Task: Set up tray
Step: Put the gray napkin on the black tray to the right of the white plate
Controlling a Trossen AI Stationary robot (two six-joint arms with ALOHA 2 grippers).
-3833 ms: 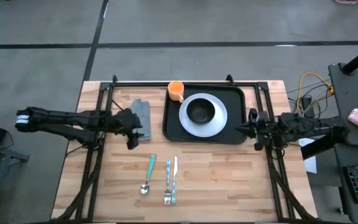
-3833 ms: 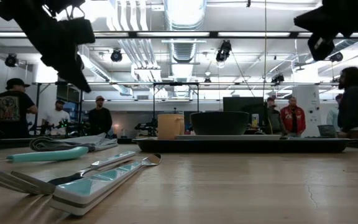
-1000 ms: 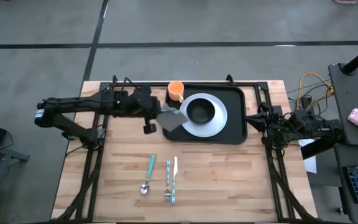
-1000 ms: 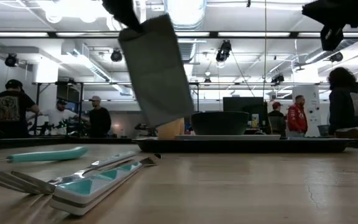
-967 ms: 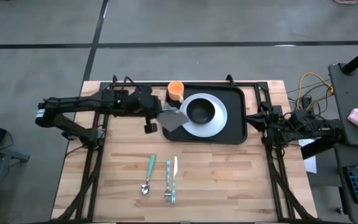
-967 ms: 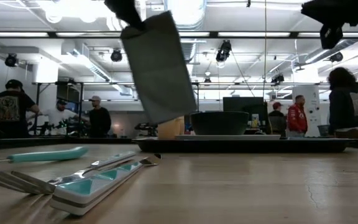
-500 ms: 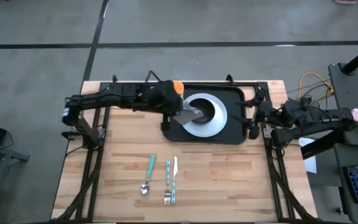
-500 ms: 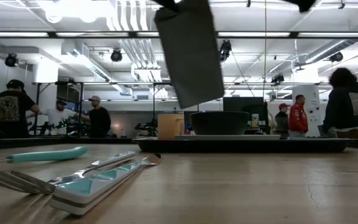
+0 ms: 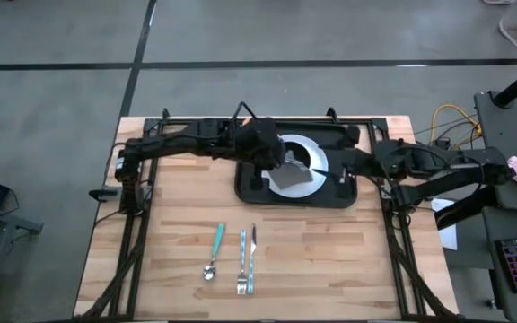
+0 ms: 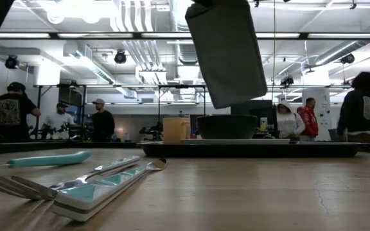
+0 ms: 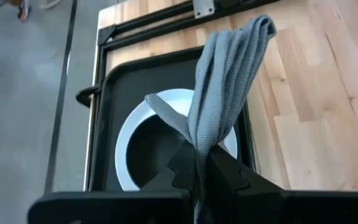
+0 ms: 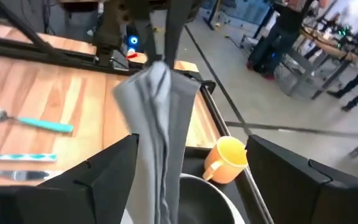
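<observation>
My left gripper point(image 9: 273, 158) is shut on a grey cloth napkin point(image 9: 291, 177) above the white plate point(image 9: 315, 149) on the black tray point(image 9: 248, 189). In the low view the napkin point(image 10: 227, 54) hangs over the black bowl point(image 10: 227, 126). My right gripper point(image 9: 341, 172) is open over the tray's right part and faces the napkin point(image 12: 160, 143) without touching it. An orange cup point(image 12: 227, 157) stands on the tray's far left corner. My left gripper point(image 11: 197, 183) pinches the napkin's bunched, folded end point(image 11: 199, 146) between its two fingers, several layers together. The fingers come from the table's left, slanting down. The napkin hangs slack below them, its lower edge point(image 10: 239, 99) clear of the bowl and plate.
A teal-handled spoon point(image 9: 214, 251), fork point(image 9: 241, 266) and knife point(image 9: 252, 260) lie side by side on the wooden table near its front edge. A black frame point(image 9: 151, 135) runs along the table's sides. People stand in the room beyond.
My left gripper has carried the napkin toward the table's right edge, from the tray's left edge to above the plate and bowl; the napkin stays hanging clear. My right gripper has gone toward the table's left edge, in over the tray's right side.
</observation>
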